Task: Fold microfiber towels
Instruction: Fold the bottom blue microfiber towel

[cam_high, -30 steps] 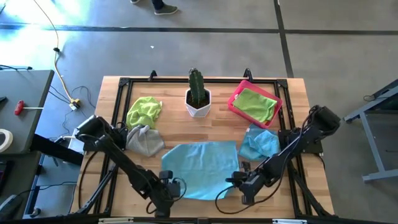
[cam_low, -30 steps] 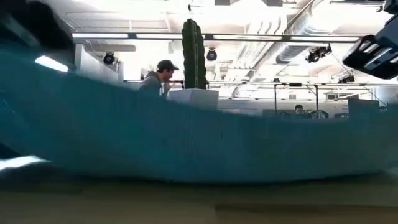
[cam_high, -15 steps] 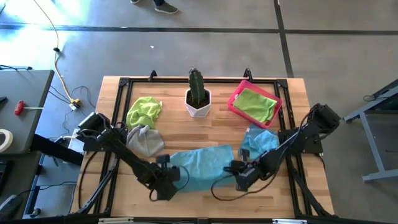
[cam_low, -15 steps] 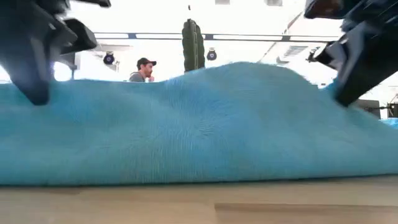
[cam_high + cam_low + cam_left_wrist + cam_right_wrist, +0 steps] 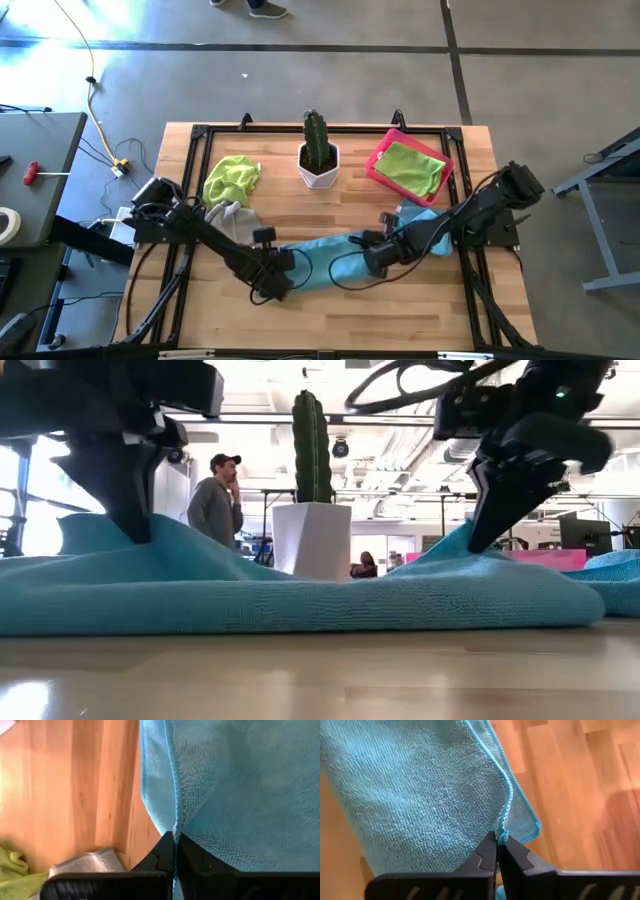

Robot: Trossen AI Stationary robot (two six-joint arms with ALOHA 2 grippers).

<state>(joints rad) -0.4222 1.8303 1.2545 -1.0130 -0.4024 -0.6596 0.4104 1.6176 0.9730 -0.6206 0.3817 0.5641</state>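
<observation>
blue microfibre is pinched in both sets of jaws: the left gripper (image 5: 174, 840) is clamped tight on one hemmed corner of the flat light blue towel (image 5: 318, 262), and the right gripper (image 5: 497, 840) is clamped just as tight on another corner of the same cloth. seen from overhead, the left gripper (image 5: 277, 268) and right gripper (image 5: 371, 256) stand near each other over the middle front of the table (image 5: 300, 215), with the towel doubled over between them into a narrow band. a second light blue towel (image 5: 418, 222) lies crumpled just beside the right arm. one grey towel (image 5: 228, 219) sits bunched by the left arm, touching one lime green towel (image 5: 233, 176) behind it. another lime green towel (image 5: 410, 166) rests in the single pink tray (image 5: 381, 154); whether anything lies under it, i cannot tell. one cactus (image 5: 316, 140) in a white pot (image 5: 318, 174) stands at the back centre. in the low view one person (image 5: 215, 500) stands far behind the table.
</observation>
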